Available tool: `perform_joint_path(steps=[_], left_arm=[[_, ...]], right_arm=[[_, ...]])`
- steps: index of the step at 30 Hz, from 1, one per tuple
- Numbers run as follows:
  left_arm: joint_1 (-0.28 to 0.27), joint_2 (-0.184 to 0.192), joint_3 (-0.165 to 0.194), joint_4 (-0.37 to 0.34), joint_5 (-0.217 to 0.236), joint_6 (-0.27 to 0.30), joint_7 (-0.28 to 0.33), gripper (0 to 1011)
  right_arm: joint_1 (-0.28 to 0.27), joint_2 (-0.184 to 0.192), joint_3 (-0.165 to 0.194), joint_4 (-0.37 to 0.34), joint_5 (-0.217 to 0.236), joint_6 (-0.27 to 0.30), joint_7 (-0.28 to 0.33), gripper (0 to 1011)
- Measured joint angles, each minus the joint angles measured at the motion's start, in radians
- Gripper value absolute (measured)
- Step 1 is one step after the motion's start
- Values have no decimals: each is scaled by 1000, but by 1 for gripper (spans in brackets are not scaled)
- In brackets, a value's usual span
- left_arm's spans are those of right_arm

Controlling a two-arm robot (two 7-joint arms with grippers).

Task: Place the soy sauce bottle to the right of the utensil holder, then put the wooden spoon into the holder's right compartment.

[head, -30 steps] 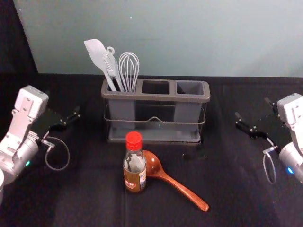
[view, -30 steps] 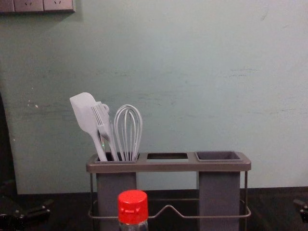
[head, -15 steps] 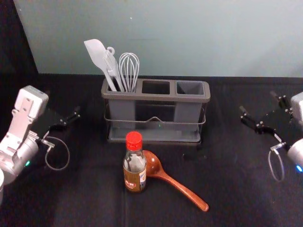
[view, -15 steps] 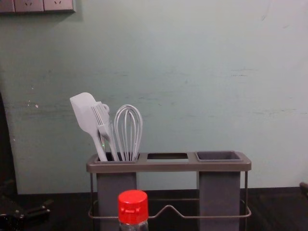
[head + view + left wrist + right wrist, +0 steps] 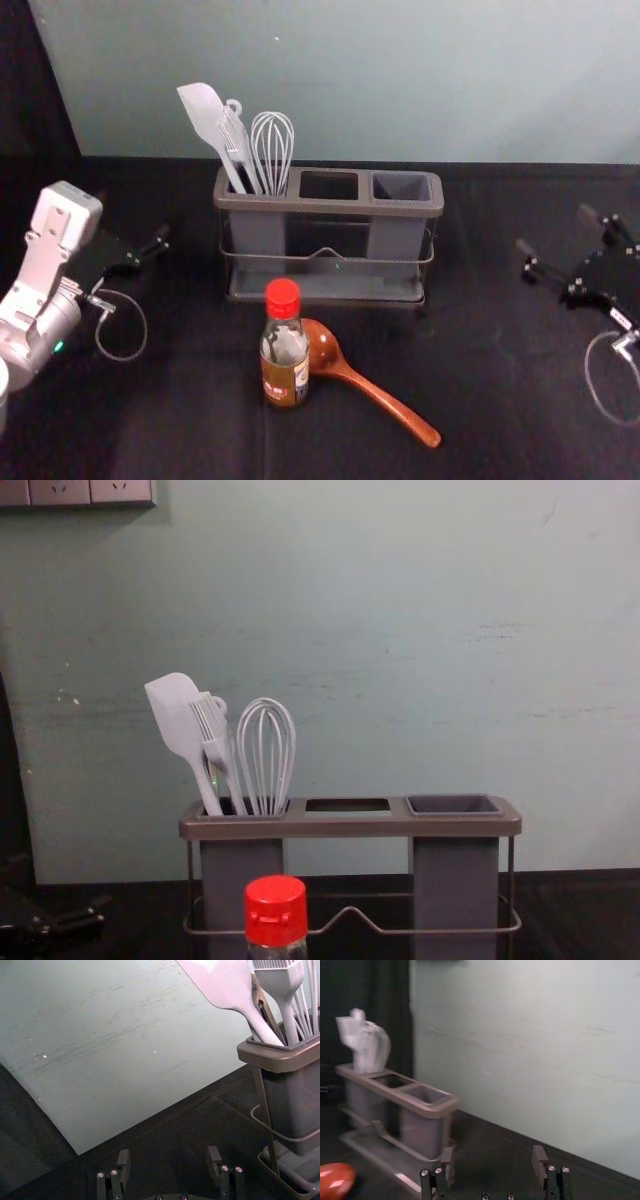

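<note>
The soy sauce bottle (image 5: 285,345), red-capped, stands upright in front of the utensil holder (image 5: 330,205), left of its middle. Against its right side lies the wooden spoon (image 5: 372,386), bowl by the bottle and handle slanting toward the front right. In the chest view the red cap (image 5: 276,910) rises before the holder (image 5: 350,826). My right gripper (image 5: 570,238) is open at the right edge, well away from bottle and spoon; in the right wrist view the gripper (image 5: 492,1165) has nothing between its fingers. My left gripper (image 5: 135,240) is parked open at the left; the left wrist view has the gripper (image 5: 167,1165) empty too.
White utensils, among them a spatula (image 5: 205,115) and a whisk (image 5: 272,150), stand in the holder's left compartment. A pale wall (image 5: 400,80) rises behind the black tabletop (image 5: 180,400).
My right gripper has moved outward to the right and slightly toward the front, leaving the chest view. The left arm, the bottle, the spoon and the holder have stayed still.
</note>
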Motion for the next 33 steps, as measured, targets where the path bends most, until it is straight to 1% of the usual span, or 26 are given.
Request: perform_joint_path(steps=[1, 2, 3, 4, 7, 8, 9, 10, 14, 17, 18, 20, 21, 25, 29, 30, 33], left_arm=[[0, 0, 0, 0, 0, 0, 0, 1005], [0, 0, 0, 0, 0, 0, 0, 1005], [0, 0, 0, 0, 0, 0, 0, 1005], [0, 0, 0, 0, 0, 0, 0, 1005], [0, 0, 0, 0, 0, 0, 0, 1005], [0, 0, 0, 0, 0, 0, 0, 1005], [0, 0, 0, 0, 0, 0, 0, 1005], [0, 0, 0, 0, 0, 0, 0, 1005], [0, 0, 0, 0, 0, 0, 0, 1005], [0, 0, 0, 0, 0, 0, 0, 1005], [0, 0, 0, 0, 0, 0, 0, 1005], [0, 0, 0, 0, 0, 0, 0, 1005], [0, 0, 0, 0, 0, 0, 0, 1005], [0, 0, 0, 0, 0, 0, 0, 1005], [0, 0, 0, 0, 0, 0, 0, 1005], [0, 0, 0, 0, 0, 0, 0, 1005], [0, 0, 0, 0, 0, 0, 0, 1005]], right_arm=[[0, 0, 0, 0, 0, 0, 0, 1003], [-20, 11, 6, -15, 27, -8, 37, 1003], [-27, 15, 7, -22, 40, -11, 57, 1002], [-43, 25, 8, -37, 61, -15, 94, 1003], [-55, 35, 6, -52, 91, -16, 149, 1002], [-58, 38, 0, -59, 109, -16, 186, 1003], [-58, 38, -4, -61, 116, -15, 203, 1003], [-52, 36, -17, -63, 127, -7, 236, 1003], [-28, 20, -46, -62, 142, 16, 292, 1003], [6, -8, -80, -52, 145, 42, 333, 1003], [24, -25, -100, -44, 144, 55, 352, 1003], [41, -40, -115, -37, 142, 64, 367, 1003], [60, -57, -132, -29, 136, 77, 382, 1003], [98, -91, -163, -13, 121, 99, 411, 1002], [127, -114, -190, -2, 105, 118, 428, 1003], [137, -118, -201, 0, 89, 122, 430, 1003], [149, -126, -215, 6, 70, 123, 433, 1003]])
